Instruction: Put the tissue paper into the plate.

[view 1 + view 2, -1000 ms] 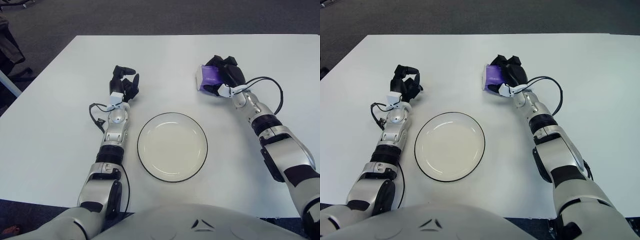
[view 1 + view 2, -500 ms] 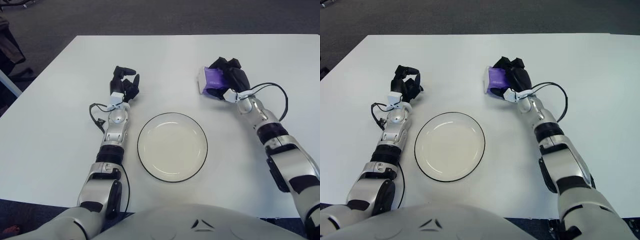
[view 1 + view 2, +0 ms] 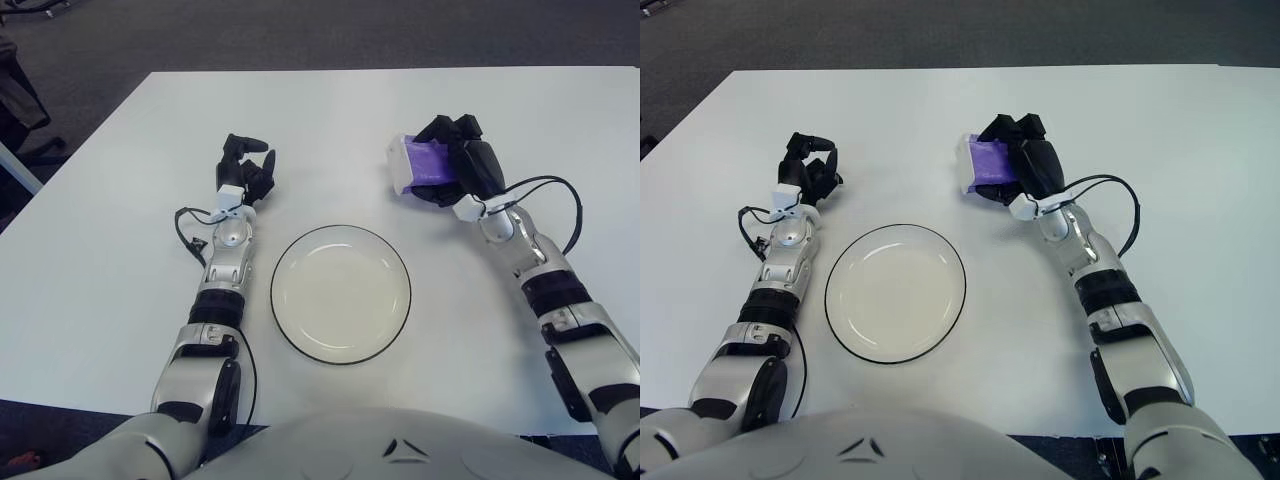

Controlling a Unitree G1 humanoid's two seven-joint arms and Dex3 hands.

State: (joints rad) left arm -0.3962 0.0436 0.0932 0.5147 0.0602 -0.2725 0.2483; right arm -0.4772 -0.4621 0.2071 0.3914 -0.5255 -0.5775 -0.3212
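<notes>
At about one o'clock from the empty plate [image 3: 340, 292], the right hand [image 3: 462, 165] grips the purple tissue paper [image 3: 418, 164]; the left hand [image 3: 245, 170], curled and empty, shows at ten o'clock.

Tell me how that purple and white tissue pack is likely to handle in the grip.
The purple and white tissue pack looks small against the right hand wrapped around it, so probably light. Its wrapper looks like smooth film, so possibly slippery. Being flat-sided, it should lie still on the white black-rimmed plate, not roll.
</notes>
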